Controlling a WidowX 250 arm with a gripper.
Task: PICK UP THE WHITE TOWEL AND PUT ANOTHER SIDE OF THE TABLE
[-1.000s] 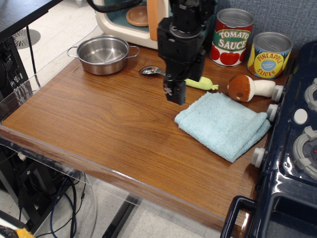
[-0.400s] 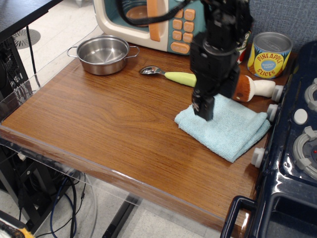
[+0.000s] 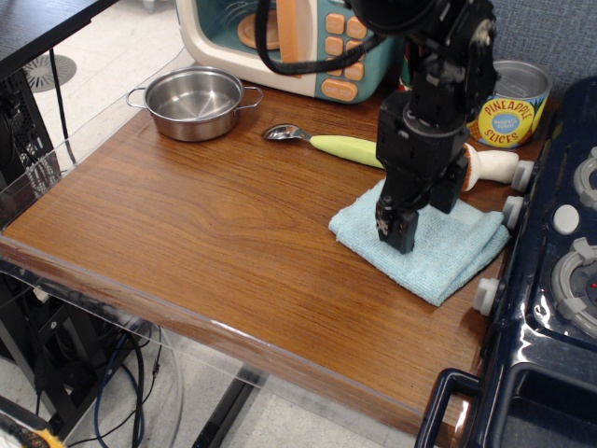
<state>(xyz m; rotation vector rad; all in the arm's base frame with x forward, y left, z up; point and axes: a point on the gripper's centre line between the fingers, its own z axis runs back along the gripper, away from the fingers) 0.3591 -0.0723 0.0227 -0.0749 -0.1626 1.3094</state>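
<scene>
The white towel (image 3: 438, 250) is a pale light-blue folded terry cloth lying flat at the right of the brown wood-grain table (image 3: 205, 243), next to the dark-blue toy stove. My black gripper (image 3: 395, 233) hangs over the towel's middle-left, fingertips pointing down and close to or touching the cloth. The fingers stand apart, open. The arm hides part of the towel's far edge.
A steel pot (image 3: 195, 101) stands at the back left. A spoon with a green handle (image 3: 322, 142) lies behind the towel. A toy microwave (image 3: 280, 42), a pineapple can (image 3: 511, 103), a toy mushroom (image 3: 490, 166) and the stove (image 3: 550, 280) line the back and right.
My gripper has moved right and toward the front, from above the spoon to over the towel, and has come lower. The towel has not moved.
</scene>
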